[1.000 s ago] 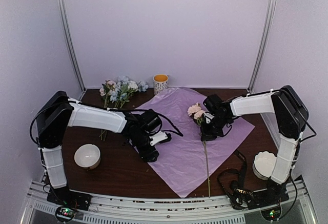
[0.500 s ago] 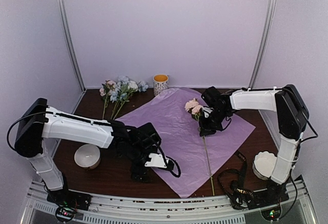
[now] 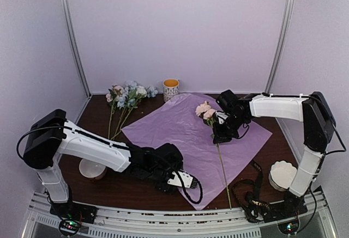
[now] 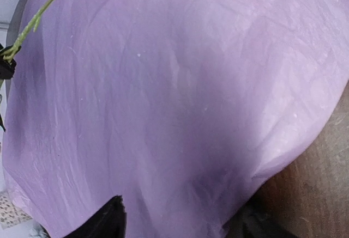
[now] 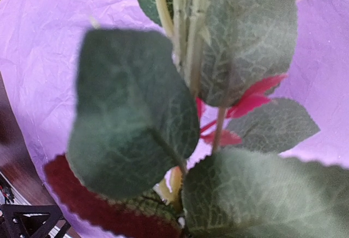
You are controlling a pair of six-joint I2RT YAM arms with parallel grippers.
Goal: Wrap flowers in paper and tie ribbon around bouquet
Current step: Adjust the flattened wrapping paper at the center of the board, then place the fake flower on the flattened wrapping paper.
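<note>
Paper (image 3: 180, 134), a large lilac sheet, lies spread like a diamond across the middle of a dark brown worktop (image 3: 98, 126), seen from above. The left arm reaches low along the near edge, and the left claw (image 3: 182, 181) sits at the sheet's near left edge. In its wrist view two dark fingertips (image 4: 112, 221) stand wide apart at the bottom of the picture, with wrinkled lilac paper filling the space between and beyond them. The claw is open, and whether it touches the sheet cannot be told.

The right arm reaches in from the right, and the right claw (image 3: 218, 134) hangs over the right half of the paper, closed tight around a pink flower (image 3: 204, 110). Its pale pink blooms point toward the far left. Its thin green stem runs from the claw toward the near edge, crossing the sheet's near right edge onto the worktop. The right wrist view is filled with blurred green leaves (image 5: 136, 113) in close-up, with the paper behind them; the fingers themselves are hidden.

More flowers (image 3: 128, 93), pale blue, white and pink, lie in a loose bunch at the far left, off the paper. Just right of them stands a patterned cup (image 3: 170, 89). A black ribbon (image 3: 253, 197) with gold lettering lies tangled at the near right, beside a white bowl (image 3: 282, 175). Another white bowl (image 3: 91, 167) sits at the near left, partly behind the left arm.
</note>
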